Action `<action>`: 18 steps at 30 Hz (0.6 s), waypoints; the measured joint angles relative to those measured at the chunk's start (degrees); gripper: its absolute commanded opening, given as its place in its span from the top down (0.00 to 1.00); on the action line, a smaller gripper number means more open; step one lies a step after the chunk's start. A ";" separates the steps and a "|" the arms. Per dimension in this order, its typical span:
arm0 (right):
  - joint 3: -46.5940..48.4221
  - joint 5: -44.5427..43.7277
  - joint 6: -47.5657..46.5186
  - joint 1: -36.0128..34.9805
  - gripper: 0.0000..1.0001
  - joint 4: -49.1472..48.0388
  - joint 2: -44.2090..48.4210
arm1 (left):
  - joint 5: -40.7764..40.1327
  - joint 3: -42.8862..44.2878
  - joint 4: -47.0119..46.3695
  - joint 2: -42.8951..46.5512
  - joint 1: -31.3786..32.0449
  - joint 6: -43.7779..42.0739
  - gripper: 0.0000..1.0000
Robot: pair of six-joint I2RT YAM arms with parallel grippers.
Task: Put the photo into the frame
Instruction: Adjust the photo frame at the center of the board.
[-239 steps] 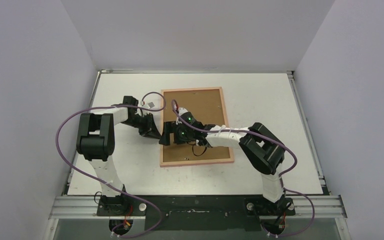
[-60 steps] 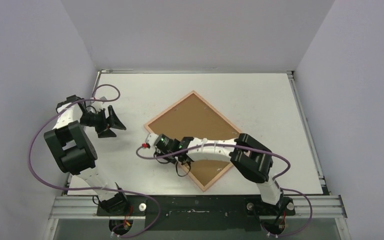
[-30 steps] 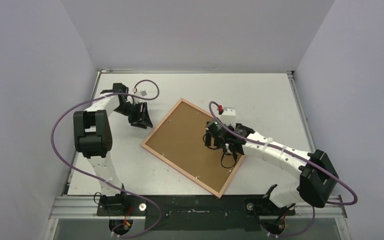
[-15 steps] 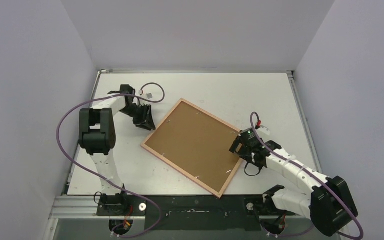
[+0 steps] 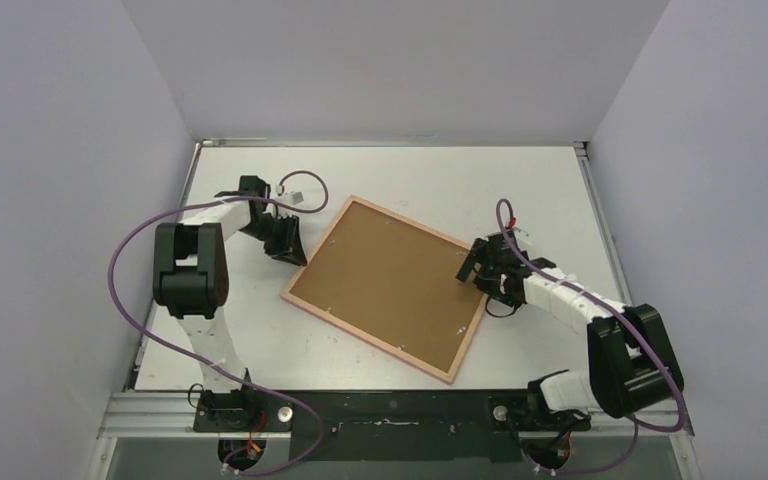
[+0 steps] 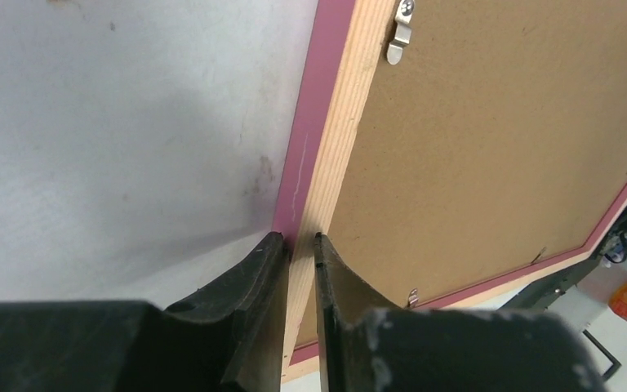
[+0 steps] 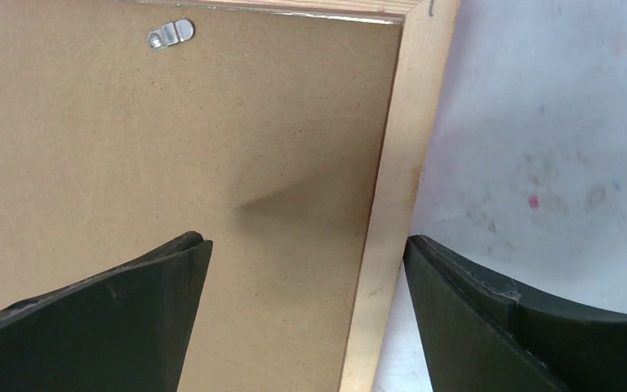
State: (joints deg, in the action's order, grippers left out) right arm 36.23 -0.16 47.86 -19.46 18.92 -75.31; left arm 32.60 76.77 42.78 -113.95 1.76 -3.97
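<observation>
The frame (image 5: 320,245) lies back side up and turned at an angle in the middle of the table, a brown backing board (image 5: 390,285) filling it. The photo is hidden. My left gripper (image 5: 295,250) is shut on the frame's left rail (image 6: 339,122), one finger on the pink outer side and one on the board side. My right gripper (image 5: 475,270) stands open astride the frame's right rail (image 7: 396,163), one finger over the backing board (image 7: 171,122) and the other over the bare table.
Small metal clips (image 6: 398,37) (image 7: 171,33) sit along the board's edges. The white table (image 5: 560,190) has raised rails at its left and right sides and walls close around. Purple cables loop from both arms.
My left gripper has come back to the frame's left rail and shut on it. My right gripper has left the board's middle and now straddles the right rail. The frame has turned a lot.
</observation>
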 measured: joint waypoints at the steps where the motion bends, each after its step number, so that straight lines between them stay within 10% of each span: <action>1: 1.16 0.02 -0.81 0.28 0.10 -0.24 -1.53 | -0.57 -1.36 -0.63 1.14 0.00 -0.04 0.87; 18: 27.43 0.17 -11.06 2.62 0.10 -2.23 -27.26 | -2.82 -10.91 4.15 8.61 1.09 -6.01 0.67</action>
State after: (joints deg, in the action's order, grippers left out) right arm 63.66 0.01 36.80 -16.84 16.69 -102.56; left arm 29.78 65.87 46.94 -105.34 2.85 -9.98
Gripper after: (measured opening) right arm 0.901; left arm 0.223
